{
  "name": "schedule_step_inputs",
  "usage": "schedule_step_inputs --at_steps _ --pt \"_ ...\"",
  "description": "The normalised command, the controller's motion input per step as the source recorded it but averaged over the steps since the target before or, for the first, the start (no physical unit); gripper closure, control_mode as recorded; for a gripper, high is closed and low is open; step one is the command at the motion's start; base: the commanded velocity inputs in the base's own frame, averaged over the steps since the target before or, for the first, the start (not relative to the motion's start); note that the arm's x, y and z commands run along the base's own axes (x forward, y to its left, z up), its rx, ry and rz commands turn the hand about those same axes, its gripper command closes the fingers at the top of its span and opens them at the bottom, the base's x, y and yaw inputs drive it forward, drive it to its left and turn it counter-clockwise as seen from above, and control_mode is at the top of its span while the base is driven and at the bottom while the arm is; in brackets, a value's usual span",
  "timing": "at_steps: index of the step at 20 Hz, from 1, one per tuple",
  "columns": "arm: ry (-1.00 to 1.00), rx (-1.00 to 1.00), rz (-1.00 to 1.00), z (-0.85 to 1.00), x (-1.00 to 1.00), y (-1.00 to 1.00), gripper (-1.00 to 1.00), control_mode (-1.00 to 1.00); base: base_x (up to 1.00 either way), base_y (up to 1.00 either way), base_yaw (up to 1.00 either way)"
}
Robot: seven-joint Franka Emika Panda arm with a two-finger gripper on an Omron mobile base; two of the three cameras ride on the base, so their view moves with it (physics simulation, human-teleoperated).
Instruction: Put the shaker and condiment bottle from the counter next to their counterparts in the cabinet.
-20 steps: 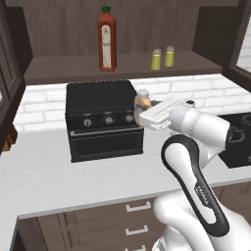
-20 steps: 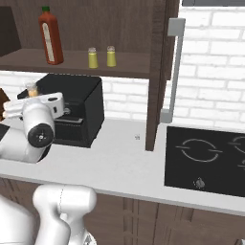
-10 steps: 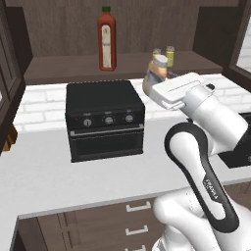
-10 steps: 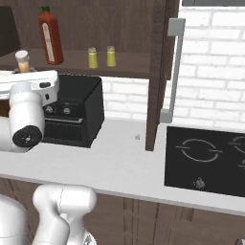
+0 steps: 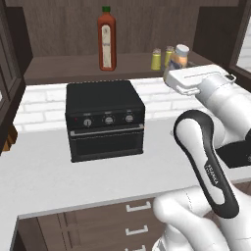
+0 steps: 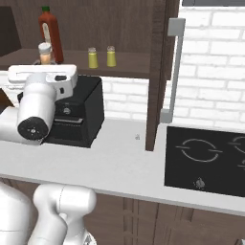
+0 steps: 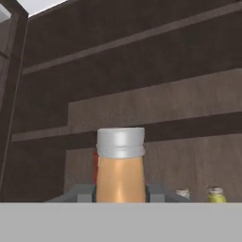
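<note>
Held upright at shelf height, the peach-orange condiment bottle sits between the fingers of my gripper, which is shut on its lower body. In the left base view it hangs just right of two yellow-green shakers that stand side by side on the cabinet shelf. The tall red bottle stands on the same shelf; in the right base view the held bottle is just in front of it. The hand view looks into the cabinet, a shaker low at right.
A black toaster oven stands on the white counter under the shelf. A cabinet side post with a long grey handle rises right of the shakers. A black cooktop lies on the counter to the right.
The arm has lifted the condiment bottle from beside the toaster oven's top up to shelf height, ending close by the shakers.
</note>
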Motion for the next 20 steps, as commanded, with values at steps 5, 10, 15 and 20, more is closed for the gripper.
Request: schedule_step_inputs --at_steps 5,10,15,20 --pt "0.20 0.06 0.00 -0.38 0.03 -0.33 1.00 -1.00 0.00 0.00 0.00" --pt "0.06 0.08 0.00 0.00 0.02 0.00 1.00 -1.00 0.00 0.00 0.00" --pt "0.00 -0.05 0.00 0.25 0.00 0.38 1.00 -1.00 0.00 0.00 0.00" --pt "0.00 -0.03 0.04 0.04 0.15 0.48 1.00 -1.00 0.00 0.00 0.00"
